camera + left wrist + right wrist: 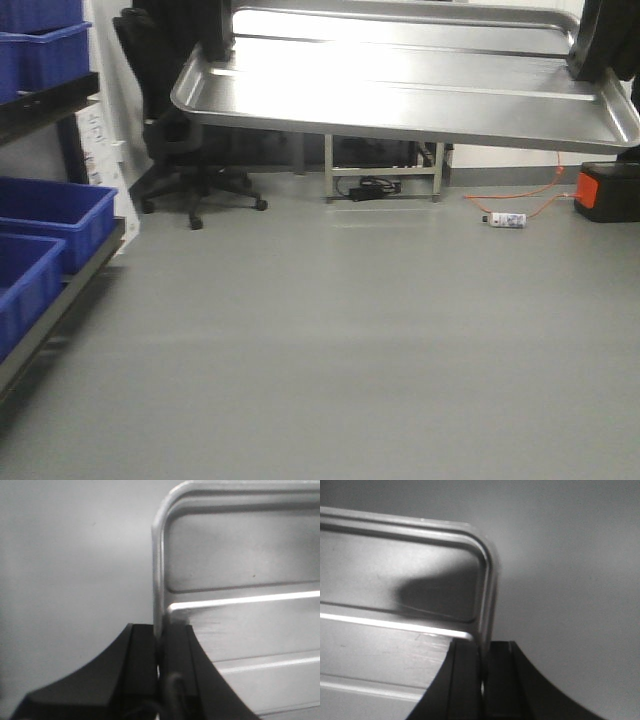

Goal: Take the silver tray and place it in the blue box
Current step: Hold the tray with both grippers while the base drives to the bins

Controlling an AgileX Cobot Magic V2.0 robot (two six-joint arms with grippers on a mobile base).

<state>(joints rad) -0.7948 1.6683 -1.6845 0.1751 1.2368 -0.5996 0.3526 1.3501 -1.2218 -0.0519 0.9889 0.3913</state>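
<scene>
Exterior front-facing view: the tray (400, 95) hangs in the air above the grey floor (350, 350), gripped at both short ends. The left fingers (215, 38) clamp its left rim and the right fingers (600, 45) clamp its right rim. The tray spans the whole gap between them, and its right end sits a little lower in frame than its left.

Left wrist view: the two left fingers are drawn to a narrow slit with the thin rim pinched between them. One finger is outside the tray and the other inside against its bottom, with a rounded corner just ahead of the fingertips.

Right wrist view: the right fingers make the same narrow pinch on the opposite rim, again close behind a corner, and ridges run away on the tray's inner side.

Below and left of the left fingers, blue bins (50, 215) sit on a shelf (70, 290). A chair (190, 150) stands behind the left fingers. A bottle (507, 219) lies on the floor below the right fingers.
</scene>
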